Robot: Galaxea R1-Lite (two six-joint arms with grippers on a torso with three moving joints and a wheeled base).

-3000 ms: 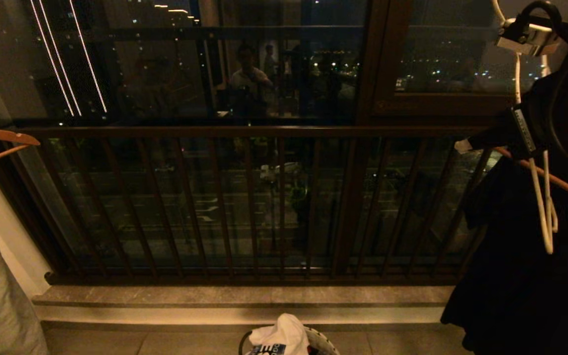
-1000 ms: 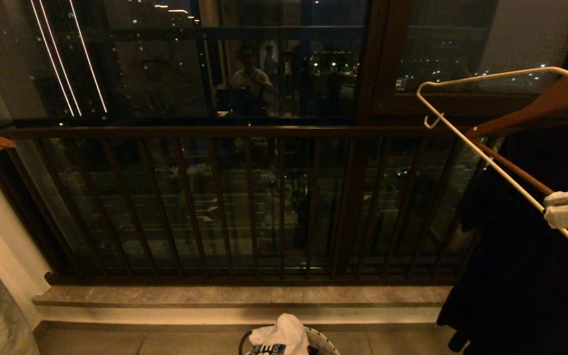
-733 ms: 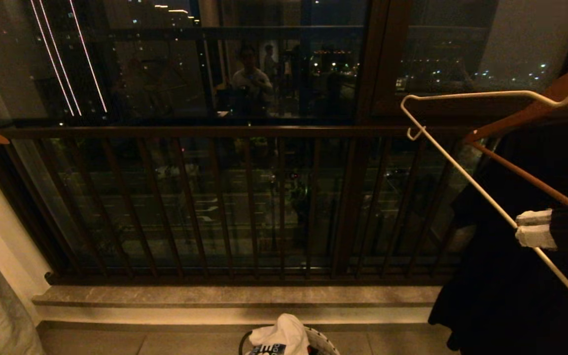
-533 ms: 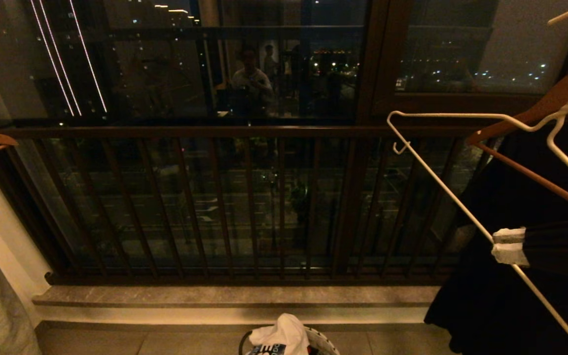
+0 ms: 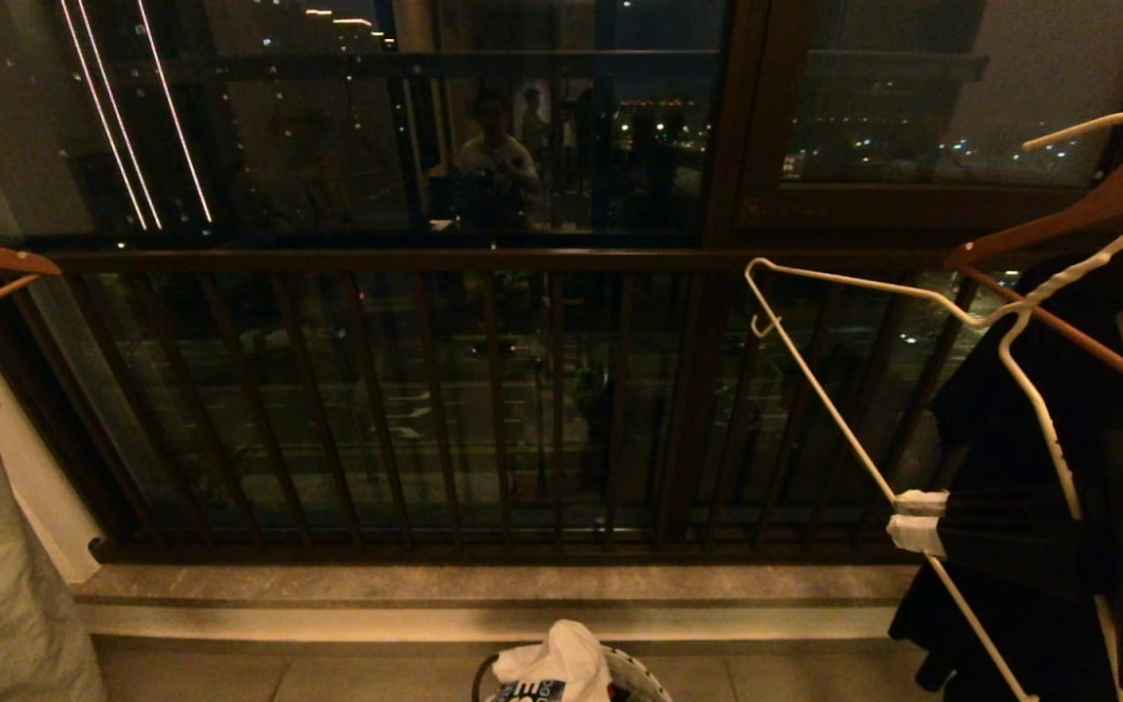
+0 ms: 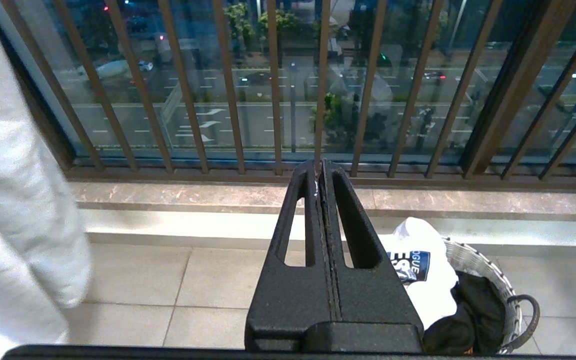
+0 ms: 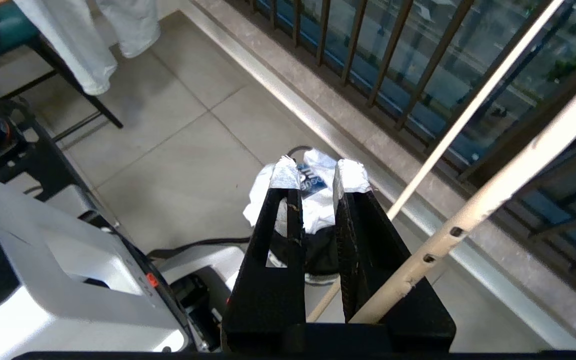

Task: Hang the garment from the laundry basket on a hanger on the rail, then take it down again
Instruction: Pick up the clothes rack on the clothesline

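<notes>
Garment (image 5: pixel 561 663) heaped in laundry basket (image 5: pixel 639 675), near centre | our right gripper (image 5: pixel 917 522) clamps hanger (image 5: pixel 854 429) low, ready for dressing | our left gripper (image 6: pixel 320 172) closed, empty

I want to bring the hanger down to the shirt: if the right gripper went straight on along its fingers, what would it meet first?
Most likely the window railing. The right gripper points over the basket toward it and nothing shows between, though depth is unclear.
</notes>
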